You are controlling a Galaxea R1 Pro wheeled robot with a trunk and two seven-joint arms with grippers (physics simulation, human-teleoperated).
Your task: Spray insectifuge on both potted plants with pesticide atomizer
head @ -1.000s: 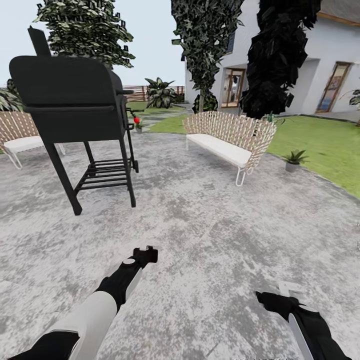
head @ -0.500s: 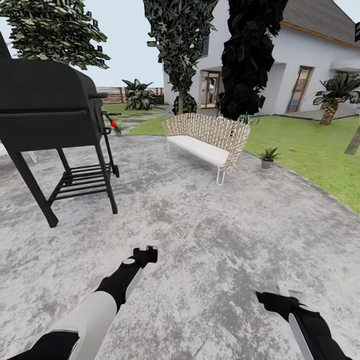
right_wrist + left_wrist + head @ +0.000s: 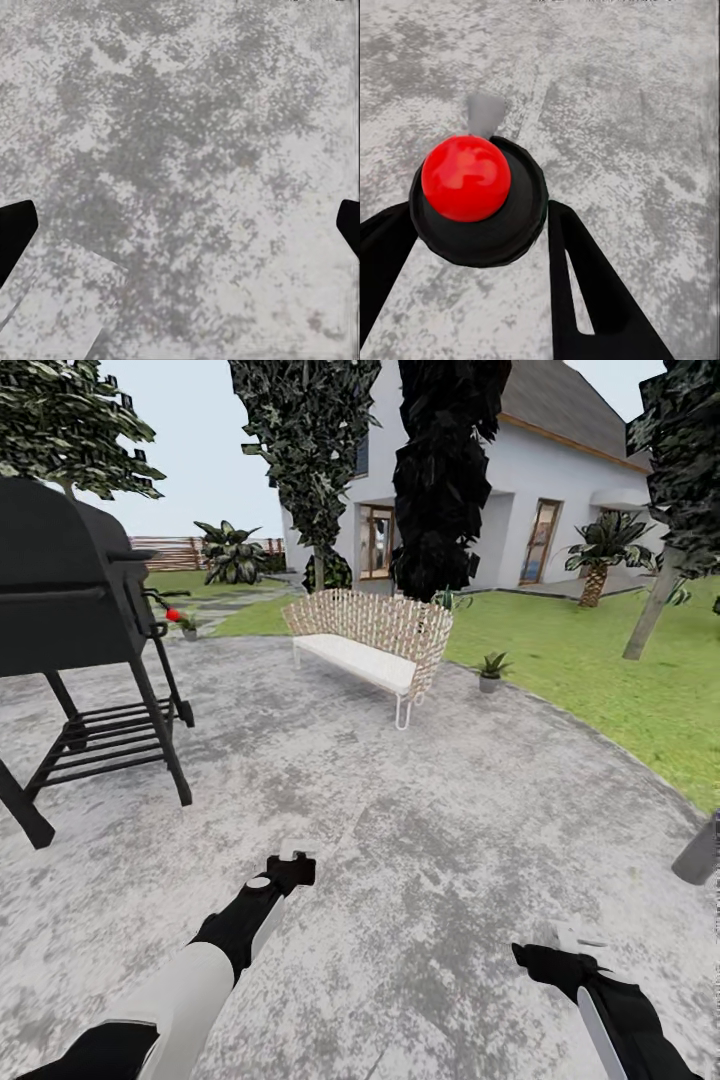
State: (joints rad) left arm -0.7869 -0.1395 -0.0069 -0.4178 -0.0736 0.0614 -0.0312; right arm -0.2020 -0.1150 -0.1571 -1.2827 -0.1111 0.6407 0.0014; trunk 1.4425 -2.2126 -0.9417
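Observation:
My left gripper (image 3: 289, 863) hangs low over the paved patio (image 3: 430, 810), shut on the pesticide atomizer (image 3: 478, 199). From the left wrist camera the atomizer shows a round dark body, a red spot on top and a pale nozzle between the two black fingers (image 3: 585, 292). My right gripper (image 3: 572, 940) is open and holds nothing, its tips wide apart over bare paving (image 3: 180, 187). One potted plant (image 3: 490, 670) stands at the patio's far right edge by the lawn. A second small potted plant (image 3: 188, 627) sits far off beyond the grill.
A black grill on legs (image 3: 75, 620) stands at the left. A wicker bench (image 3: 368, 640) stands ahead, with dark trees (image 3: 440, 470) and a white house (image 3: 560, 510) behind it. A grey post (image 3: 698, 850) leans in at the right edge. Lawn (image 3: 610, 670) borders the patio.
The whole view has swung to the right, so the grill, bench and potted plant sit further left in the picture. Both arms keep the same pose.

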